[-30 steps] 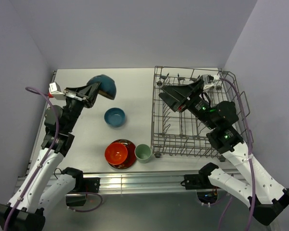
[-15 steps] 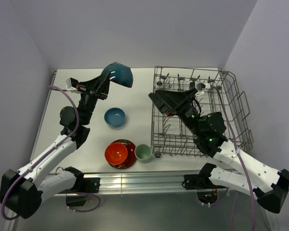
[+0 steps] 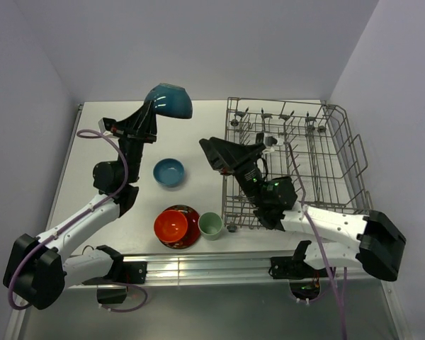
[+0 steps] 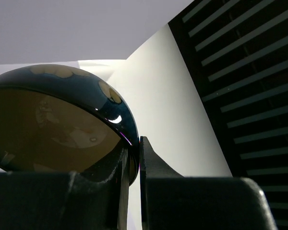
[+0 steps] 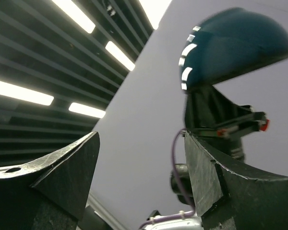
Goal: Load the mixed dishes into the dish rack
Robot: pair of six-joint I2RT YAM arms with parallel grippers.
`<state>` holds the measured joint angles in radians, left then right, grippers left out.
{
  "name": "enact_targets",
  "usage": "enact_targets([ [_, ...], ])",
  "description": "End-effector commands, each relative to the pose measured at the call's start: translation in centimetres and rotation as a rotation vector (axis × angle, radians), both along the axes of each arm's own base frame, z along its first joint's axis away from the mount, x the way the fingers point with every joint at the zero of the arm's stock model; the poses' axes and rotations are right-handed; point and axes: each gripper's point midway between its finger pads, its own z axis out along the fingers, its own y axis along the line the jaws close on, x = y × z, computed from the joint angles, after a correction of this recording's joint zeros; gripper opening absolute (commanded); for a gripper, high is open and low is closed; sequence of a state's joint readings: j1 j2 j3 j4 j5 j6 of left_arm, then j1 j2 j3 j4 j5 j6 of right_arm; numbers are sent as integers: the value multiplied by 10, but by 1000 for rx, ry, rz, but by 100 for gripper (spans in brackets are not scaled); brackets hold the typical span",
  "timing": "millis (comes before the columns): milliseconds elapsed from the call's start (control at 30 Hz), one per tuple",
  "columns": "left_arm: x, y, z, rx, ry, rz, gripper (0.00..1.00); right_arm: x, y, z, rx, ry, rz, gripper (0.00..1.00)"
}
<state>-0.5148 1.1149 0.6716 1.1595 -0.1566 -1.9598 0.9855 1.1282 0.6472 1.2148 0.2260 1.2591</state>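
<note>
The table (image 3: pixel 198 134) is walled on the left, the far and the right side, and its near edge is taken by the arm bases. The right half is filled by the dish rack (image 3: pixel 333 163), whose far and right walls lie close to the table edges; no dishes are seen in it. Open tabletop is left between the rack's left wall and the loose dishes, and along the far left. The dark bowl (image 3: pixel 168 100) is held off the table near the far edge, left of the rack, pinched by its rim in the left gripper (image 3: pixel 150 115). The right gripper (image 3: pixel 210 153) is raised just off the rack's left wall, fingers spread, nothing between them. Near the front edge the red patterned plate (image 3: pixel 193 228) is set flat with the orange-red bowl (image 3: pixel 171 225) on it, and the pale green cup (image 3: pixel 211 224) is just beside the plate on its right. The blue bowl (image 3: pixel 168 172) is upright mid-table, apart from the rest. Only in the left wrist view is the grip seen close: the left gripper (image 4: pixel 134 143) is pressed on the rim of the dark bowl (image 4: pixel 62 124). Only in the right wrist view are the spread tips of the right gripper (image 5: pixel 140 139) confirmed, with the dark bowl (image 5: pixel 235 45) seen from below.
</note>
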Motion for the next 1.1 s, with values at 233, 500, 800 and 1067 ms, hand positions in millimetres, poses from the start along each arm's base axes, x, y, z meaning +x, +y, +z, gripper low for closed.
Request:
enact_targets([
  [233, -71, 50, 60, -380, -230, -144, 0, -10, -5, 41, 285, -167, -39, 76],
  [500, -78, 58, 52, -376, -199, -124, 0, -20, 13, 62, 316, -225, -52, 75],
  [800, -90, 62, 61, -356, -220, -110, 0, -39, 11, 79, 268, -267, -146, 74],
  [1067, -96, 66, 62, -361, -246, -104, 0, -44, 5, 99, 286, -290, -164, 73],
])
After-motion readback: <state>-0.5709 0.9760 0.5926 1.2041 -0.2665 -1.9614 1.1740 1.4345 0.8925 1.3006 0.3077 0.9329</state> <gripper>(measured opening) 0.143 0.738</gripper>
